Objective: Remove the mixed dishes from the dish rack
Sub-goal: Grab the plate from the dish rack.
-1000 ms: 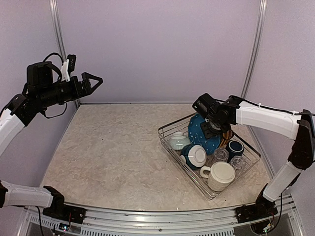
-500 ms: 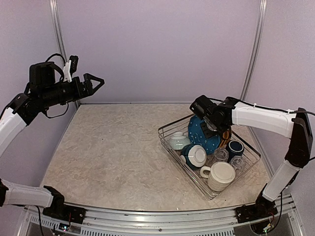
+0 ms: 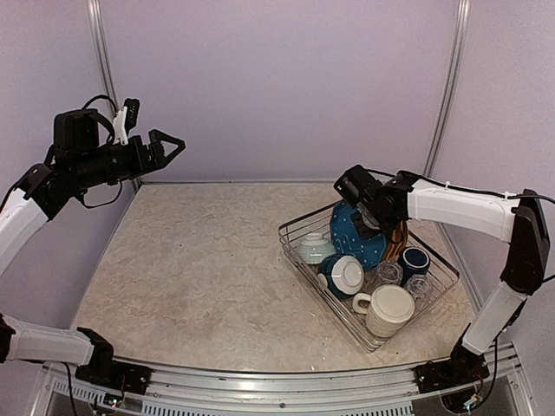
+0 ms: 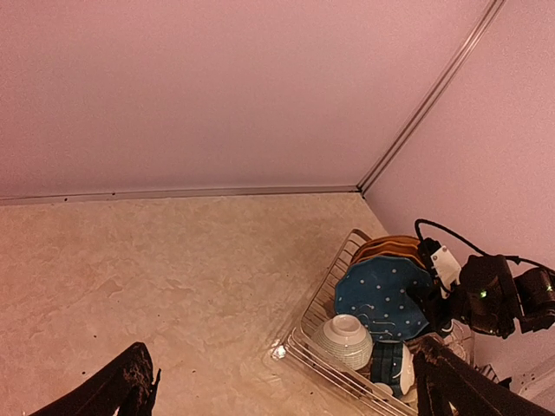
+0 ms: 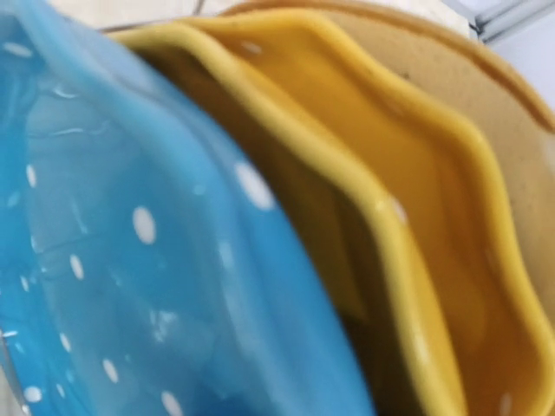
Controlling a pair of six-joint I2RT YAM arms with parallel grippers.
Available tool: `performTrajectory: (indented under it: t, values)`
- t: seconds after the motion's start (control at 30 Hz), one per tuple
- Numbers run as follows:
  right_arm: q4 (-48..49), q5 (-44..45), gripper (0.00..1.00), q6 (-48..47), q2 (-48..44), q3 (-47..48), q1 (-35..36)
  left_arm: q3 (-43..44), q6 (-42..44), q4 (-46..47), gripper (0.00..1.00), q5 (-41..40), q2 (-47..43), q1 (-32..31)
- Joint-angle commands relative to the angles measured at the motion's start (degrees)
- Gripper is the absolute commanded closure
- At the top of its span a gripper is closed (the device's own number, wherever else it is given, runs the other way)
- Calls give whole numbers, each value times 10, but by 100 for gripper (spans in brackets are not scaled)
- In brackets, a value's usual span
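No dish is out yet, so the job looks like it is just starting. Every dish sits inside the dish rack [image 3: 303, 270], which is at about 4 o'clock from the middle of the desk [image 3: 199, 269] in the top view.

At the 12 o'clock end of the rack, the blue dotted plate [image 3: 355, 236] stands on its edge. The orange plate [image 3: 397, 244] is tucked just behind it. The right wrist view also shows a cream plate [image 5: 486, 147] behind the orange one. The pale bowl [image 3: 314, 249] is at 9 o'clock in the rack, with the dark-blue bowl [image 3: 342, 275] beside it. The navy mug [image 3: 414, 260] and 2 clear glasses [image 3: 389, 272] are at 3 o'clock. The large cream mug [image 3: 388, 309] is at 6 o'clock.

The right arm [image 3: 451, 204] reaches down to the top rim of the blue dotted plate. Its jaws are hidden, so I cannot tell if they are apart or holding the plate. I think that plate is the 1st one to come out, and all the other dishes are left to do.

The left arm [image 3: 87, 160] is up high at 10 o'clock, far from the rack. Its jaws are wide apart and hold nothing.

The desk is pale and stony looking. The walls [image 3: 277, 87] are soft purple, with shiny metal posts [image 3: 447, 87] in the corners.
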Motion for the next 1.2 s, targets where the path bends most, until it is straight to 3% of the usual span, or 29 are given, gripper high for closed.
performTrajectory:
  t: [0.0, 0.5, 0.87, 1.17]
  values:
    - [50, -63, 68, -10, 16, -5, -4, 17, -2, -6, 1, 10, 8, -5]
    - [24, -44, 100, -20, -18, 34, 11, 23, -12, -12, 1, 22, 34, -4]
    - [-3, -20, 100, -21, -44, 82, 33, 26, -8, -18, 1, 10, 42, -2]
    - [35, 0, 100, -47, -93, 55, 33, 24, -12, -16, 1, 13, 34, 6]
